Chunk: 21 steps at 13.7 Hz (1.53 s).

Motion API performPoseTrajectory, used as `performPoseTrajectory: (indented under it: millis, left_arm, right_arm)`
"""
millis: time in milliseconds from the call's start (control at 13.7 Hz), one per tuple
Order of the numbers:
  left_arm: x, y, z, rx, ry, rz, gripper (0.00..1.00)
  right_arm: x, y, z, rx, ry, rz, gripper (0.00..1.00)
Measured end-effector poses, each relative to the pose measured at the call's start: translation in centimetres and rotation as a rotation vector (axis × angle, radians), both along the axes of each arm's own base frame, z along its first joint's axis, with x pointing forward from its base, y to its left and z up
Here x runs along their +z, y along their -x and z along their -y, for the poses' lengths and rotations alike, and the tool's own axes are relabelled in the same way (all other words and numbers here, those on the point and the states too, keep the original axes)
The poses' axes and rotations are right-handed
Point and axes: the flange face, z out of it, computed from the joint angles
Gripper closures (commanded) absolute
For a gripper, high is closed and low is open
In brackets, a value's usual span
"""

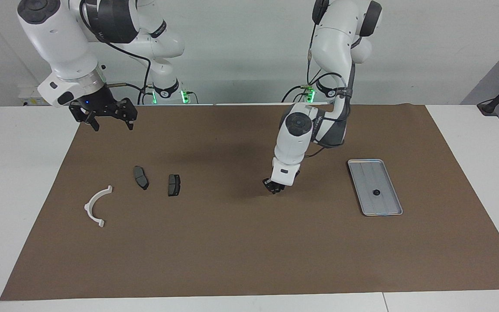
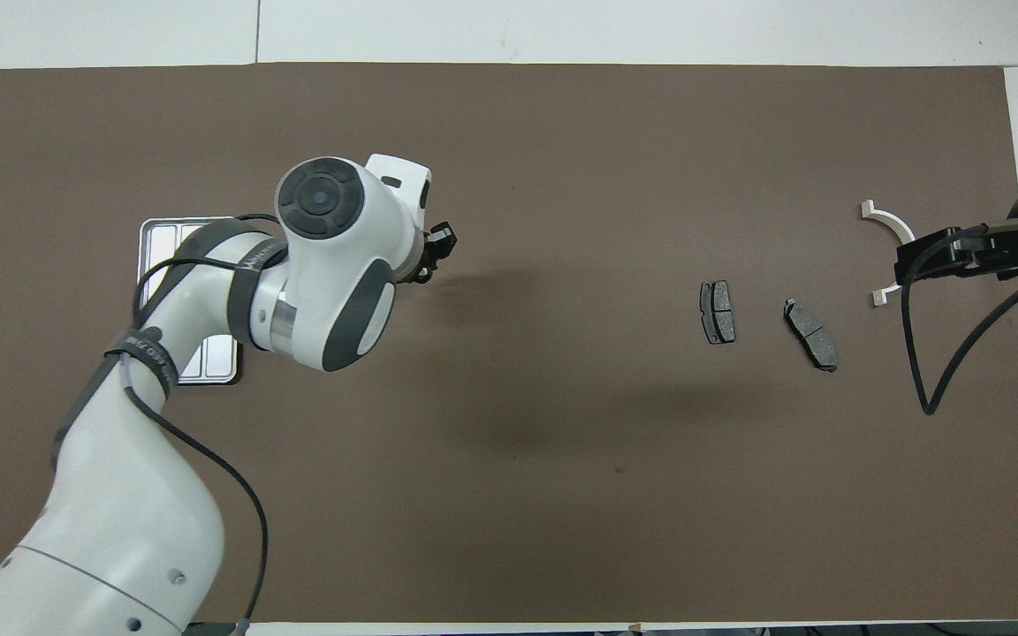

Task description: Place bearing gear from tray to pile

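Note:
The silver-grey tray lies on the brown mat toward the left arm's end, with a small black bearing gear in it. In the overhead view the left arm covers most of the tray and hides the gear. My left gripper hangs low over bare mat between tray and pile, and it also shows in the overhead view. The pile is a white semicircular bracket and two dark brake pads. My right gripper is open and empty, raised over the mat's edge by its base.
The brown mat covers most of the white table. In the overhead view the pads and the bracket lie toward the right arm's end, the raised right gripper overlapping the bracket.

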Motion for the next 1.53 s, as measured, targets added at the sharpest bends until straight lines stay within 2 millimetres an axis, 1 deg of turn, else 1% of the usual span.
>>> performPoseTrajectory:
  millis: [73, 218, 291, 364, 437, 582, 655, 728, 801, 873, 946, 1019, 1092, 1165, 1310, 1456, 1528]
  left_arm:
    - [-1.1, 0.2, 0.4, 0.002, -0.011, -0.012, 1.0]
    - [-1.3, 0.1, 0.4, 0.005, -0.018, -0.012, 1.0]
    - [-1.3, 0.0, 0.3, 0.006, -0.019, -0.013, 0.96]
    - [-1.3, 0.0, 0.3, 0.007, -0.019, -0.013, 0.31]
    - [-1.3, 0.0, 0.3, 0.006, -0.02, -0.012, 0.0]
    - [-1.6, -0.1, 0.1, 0.01, -0.034, -0.012, 0.0]
    - [-1.6, -0.3, -0.3, 0.02, -0.042, -0.012, 0.0]
    - [-1.4, -0.8, -1.1, 0.033, -0.048, -0.008, 0.0]
    - [-0.5, -1.6, -2.1, 0.05, -0.054, -0.004, 0.0]
    - [0.8, -2.4, -4.0, 0.06, -0.064, -0.01, 0.0]
    - [2.3, -3.3, -6.4, 0.043, -0.074, -0.018, 0.0]
    - [3.5, -4.2, -9.3, 0.007, -0.079, -0.027, 0.0]
    - [4.3, -5.0, -12.3, -0.024, -0.08, -0.034, 0.0]
    - [4.5, -5.7, -15.7, -0.049, -0.079, -0.041, 0.0]
    - [3.9, -6.6, -22.4, -0.098, -0.078, -0.061, 0.0]
    - [3.5, -7.3, -27.8, -0.149, -0.072, -0.069, 0.06]
    - [3.3, -7.5, -30.0, -0.174, -0.068, -0.067, 0.09]
  right_arm:
    - [-0.3, -0.2, -0.4, 0.008, 0.0, -0.001, 0.0]
    - [-0.6, -0.5, -1.3, 0.023, -0.001, 0.005, 0.0]
    - [-0.6, -0.6, -1.5, 0.028, -0.001, 0.01, 0.0]
    - [-0.6, -0.7, -1.6, 0.029, -0.001, 0.015, 0.0]
    - [-0.8, -0.9, -1.7, 0.03, -0.001, 0.019, 0.0]
    - [-1.3, -1.2, -1.8, 0.032, -0.001, 0.015, 0.0]
    - [-1.6, -1.4, -2.1, 0.037, -0.001, 0.014, 0.0]
    - [-1.9, -1.6, -2.5, 0.044, -0.002, 0.018, 0.0]
    - [-2.1, -1.8, -2.9, 0.05, -0.002, 0.023, 0.0]
    - [-2.3, -2.1, -3.3, 0.053, -0.002, 0.029, 0.0]
    - [-2.7, -2.3, -3.8, 0.047, 0.002, 0.031, 0.0]
    - [-3.1, -2.5, -4.6, 0.038, 0.008, 0.029, 0.0]
    - [-3.8, -2.7, -5.8, 0.023, 0.012, 0.022, 0.0]
    - [-4.7, -2.9, -7.4, 0.001, 0.017, 0.014, 0.0]
    - [-6.5, -3.4, -11.5, -0.057, 0.021, 0.022, 0.0]
    - [-8.2, -3.9, -15.9, -0.128, 0.024, 0.027, 0.0]
    - [-8.8, -4.0, -18.2, -0.158, 0.024, 0.027, 0.0]
